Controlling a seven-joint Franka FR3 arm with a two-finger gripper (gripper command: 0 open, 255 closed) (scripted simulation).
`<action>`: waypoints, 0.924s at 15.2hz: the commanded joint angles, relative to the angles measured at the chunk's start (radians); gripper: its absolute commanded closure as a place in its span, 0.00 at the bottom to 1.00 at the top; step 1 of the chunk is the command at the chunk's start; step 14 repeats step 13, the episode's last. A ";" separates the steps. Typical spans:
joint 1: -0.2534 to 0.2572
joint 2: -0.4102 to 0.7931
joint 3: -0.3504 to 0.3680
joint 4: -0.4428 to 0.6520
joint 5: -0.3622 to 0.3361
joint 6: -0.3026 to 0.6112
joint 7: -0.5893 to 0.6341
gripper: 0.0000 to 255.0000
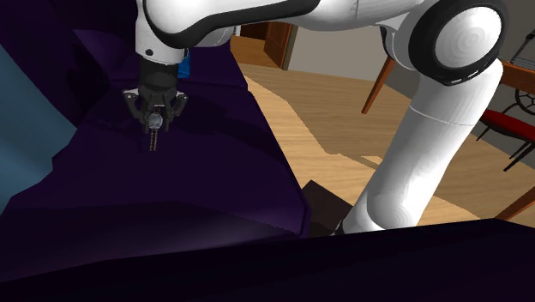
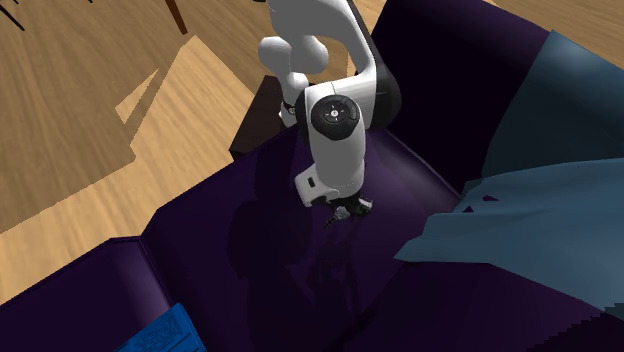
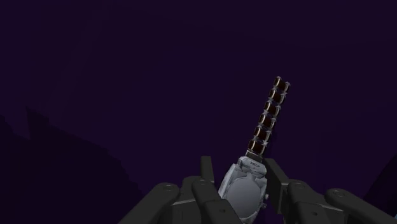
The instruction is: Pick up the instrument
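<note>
Currently your tool (image 1: 154, 120) is clamped on the instrument (image 3: 256, 149). In the wrist view you get one black finger on each side of its grey rounded body, with the dark beaded neck sticking out past the fingertips. In the shoulder view the instrument (image 1: 153, 137) hangs straight down from the tool in front of the dark purple sofa (image 1: 214, 172); you can't tell whether its tip touches the cushion. The second exterior view puts your tool (image 2: 345, 212) over the middle of the sofa's seat. There the white arm (image 2: 335, 140) comes down from above and hides part of the tool.

Around it:
- A blue cloth (image 2: 540, 210) is draped over the sofa at that view's right, well apart from the tool. It also sits at the shoulder view's left
- A blue patterned item (image 2: 165, 335) lies at the second exterior view's bottom edge, well apart from the tool
- The dark stand (image 2: 262, 115) sits just beside the sofa on the wood floor (image 2: 80, 100)
- Wooden chair legs (image 1: 377, 81) and a red seat (image 1: 506, 124) stand far across the floor at the shoulder view's right
- A dark purple band of the sofa crosses the shoulder view's foreground and covers the arm's base
</note>
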 commanded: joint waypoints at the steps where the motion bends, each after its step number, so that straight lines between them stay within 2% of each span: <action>1: 0.000 -0.003 0.000 0.024 0.000 -0.027 0.003 1.00; 11: -0.001 -0.014 0.001 0.145 0.001 -0.158 0.015 1.00; 14: -0.001 -0.014 0.001 0.147 0.000 -0.160 0.015 1.00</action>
